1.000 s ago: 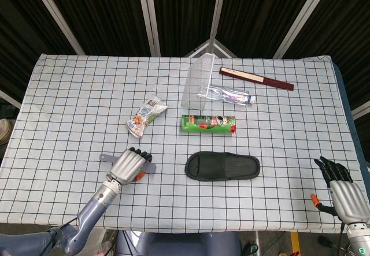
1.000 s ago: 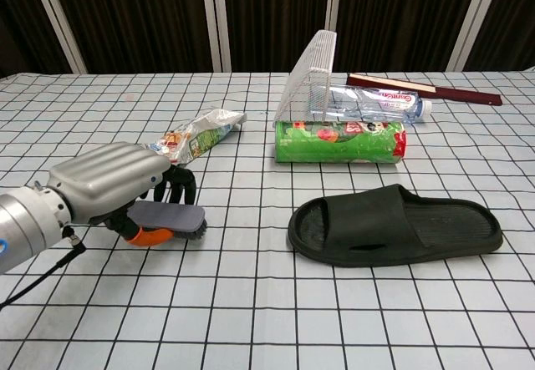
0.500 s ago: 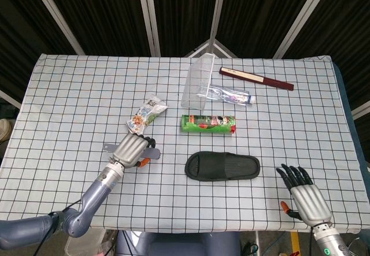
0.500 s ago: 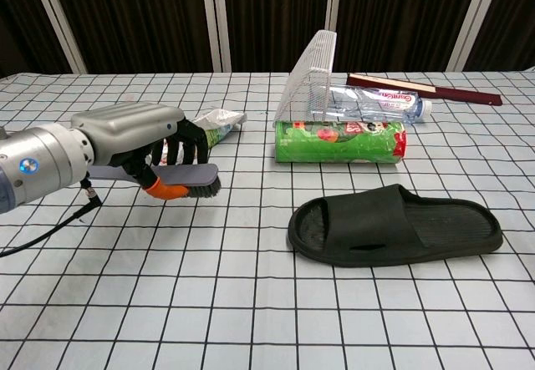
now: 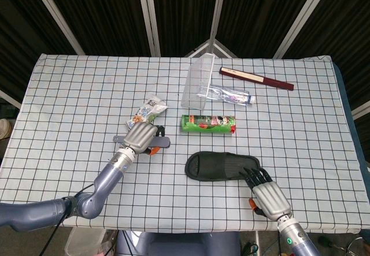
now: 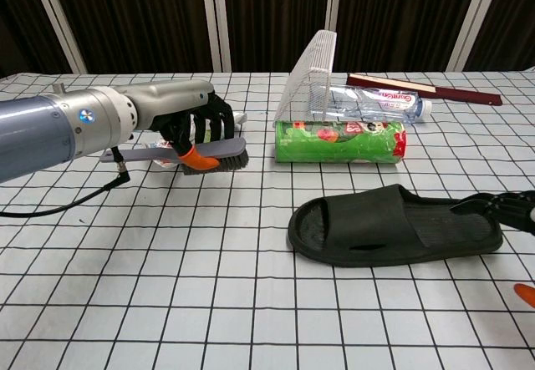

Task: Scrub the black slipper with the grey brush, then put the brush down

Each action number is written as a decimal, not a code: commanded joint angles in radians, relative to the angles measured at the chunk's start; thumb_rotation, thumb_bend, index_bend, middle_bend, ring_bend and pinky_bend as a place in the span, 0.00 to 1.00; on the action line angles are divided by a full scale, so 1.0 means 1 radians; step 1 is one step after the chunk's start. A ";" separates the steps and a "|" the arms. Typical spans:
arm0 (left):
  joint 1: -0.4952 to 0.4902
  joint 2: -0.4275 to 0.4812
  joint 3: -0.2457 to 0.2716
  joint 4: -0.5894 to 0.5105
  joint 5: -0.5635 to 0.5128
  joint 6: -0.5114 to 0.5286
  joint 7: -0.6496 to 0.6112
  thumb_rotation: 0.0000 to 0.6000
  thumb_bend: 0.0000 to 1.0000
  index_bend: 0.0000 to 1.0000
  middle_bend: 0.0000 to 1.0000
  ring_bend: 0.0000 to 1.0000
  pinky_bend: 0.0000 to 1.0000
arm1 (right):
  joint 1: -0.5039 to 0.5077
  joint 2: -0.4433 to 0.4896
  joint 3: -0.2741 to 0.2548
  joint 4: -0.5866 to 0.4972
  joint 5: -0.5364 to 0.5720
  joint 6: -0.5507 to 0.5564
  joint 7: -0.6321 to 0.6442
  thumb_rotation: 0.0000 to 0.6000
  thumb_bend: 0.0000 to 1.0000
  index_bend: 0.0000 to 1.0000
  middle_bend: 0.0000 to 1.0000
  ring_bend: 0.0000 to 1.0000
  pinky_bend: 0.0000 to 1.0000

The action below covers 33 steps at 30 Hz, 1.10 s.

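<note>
Left hand grips the grey brush w/ bristles down, lifted off the worktop for scrubbing, while the black slipper lies sole-down mid-worktop, right hand empty, fingers spread by its heel, prob. to steady it.

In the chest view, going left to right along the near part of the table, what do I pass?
Left hand holding the grey brush → black slipper → right hand at the slipper's far-right end.
</note>
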 commanded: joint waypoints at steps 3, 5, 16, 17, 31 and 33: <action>-0.064 -0.014 -0.018 0.035 -0.089 -0.053 -0.008 1.00 0.55 0.47 0.53 0.46 0.46 | 0.036 -0.053 0.021 -0.005 0.069 -0.039 -0.050 1.00 0.54 0.00 0.00 0.00 0.00; -0.084 -0.021 -0.020 0.044 -0.103 -0.056 -0.008 1.00 0.54 0.47 0.53 0.46 0.46 | 0.044 -0.067 0.023 -0.008 0.082 -0.043 -0.062 1.00 0.54 0.00 0.00 0.00 0.00; -0.177 -0.082 -0.015 0.110 -0.164 -0.094 -0.047 1.00 0.55 0.47 0.53 0.46 0.46 | 0.066 -0.103 0.012 -0.027 0.120 -0.037 -0.110 1.00 0.54 0.00 0.00 0.00 0.00; -0.184 -0.087 -0.015 0.116 -0.170 -0.097 -0.049 1.00 0.55 0.47 0.53 0.46 0.46 | 0.067 -0.104 0.011 -0.027 0.122 -0.037 -0.110 1.00 0.54 0.00 0.00 0.00 0.00; -0.276 -0.159 0.010 0.164 -0.230 -0.106 -0.056 1.00 0.54 0.47 0.53 0.46 0.46 | 0.089 -0.123 -0.006 0.006 0.144 -0.052 -0.076 1.00 0.54 0.00 0.00 0.00 0.00; -0.286 -0.166 0.013 0.167 -0.236 -0.104 -0.058 1.00 0.54 0.47 0.53 0.46 0.46 | 0.092 -0.126 -0.010 0.013 0.141 -0.056 -0.066 1.00 0.54 0.00 0.00 0.00 0.00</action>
